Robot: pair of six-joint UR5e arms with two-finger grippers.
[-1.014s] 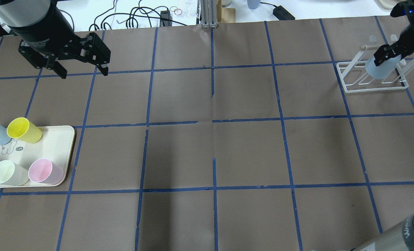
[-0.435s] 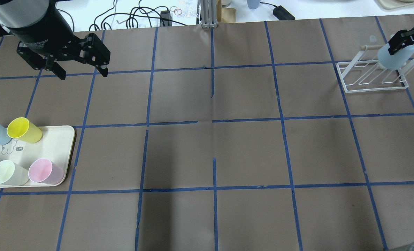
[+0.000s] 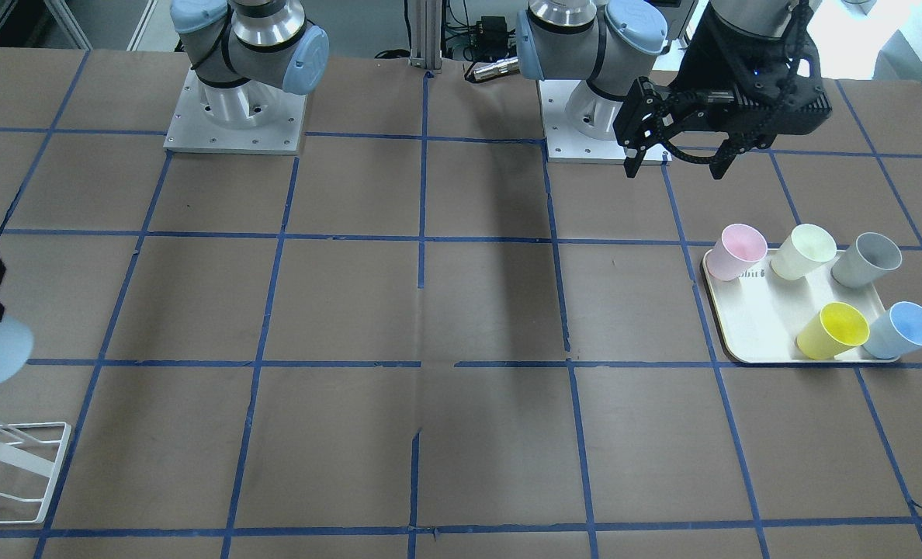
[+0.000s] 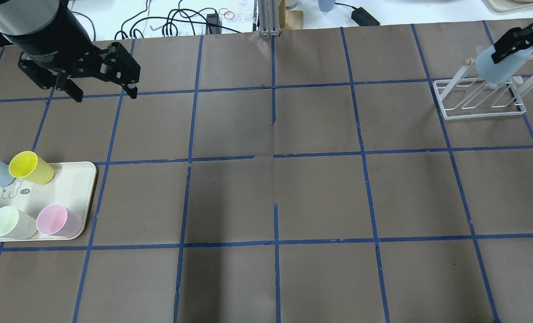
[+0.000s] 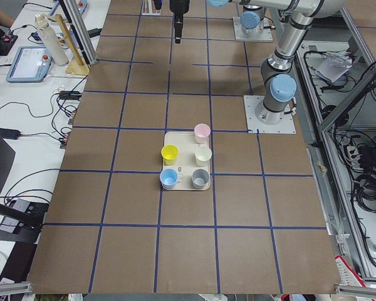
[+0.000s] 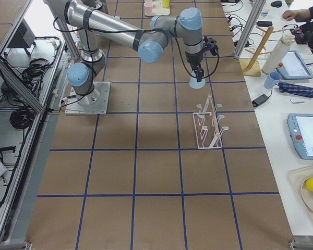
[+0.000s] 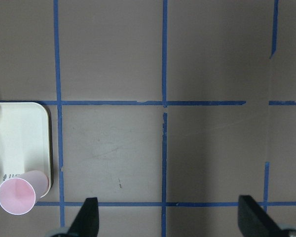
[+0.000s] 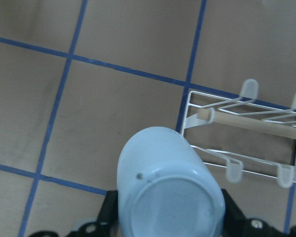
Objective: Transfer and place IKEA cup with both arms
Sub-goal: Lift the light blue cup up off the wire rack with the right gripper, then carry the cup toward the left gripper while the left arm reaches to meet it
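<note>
Overhead exterior: right gripper, far right, is clamped on the tilted IKEA cup above the white rack; left gripper hangs wide open and empty at far left.

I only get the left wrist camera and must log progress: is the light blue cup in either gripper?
Observer: Yes, the right gripper holds the light blue cup by its base end.
Operator: Has it been set down?
Observer: No, it hangs in the air above a white wire rack, touching no peg.
Operator: What else sits on my tray?
Observer: Besides the pink cup: a yellow cup, a pale green cup, a grey cup and a second blue cup.
</note>
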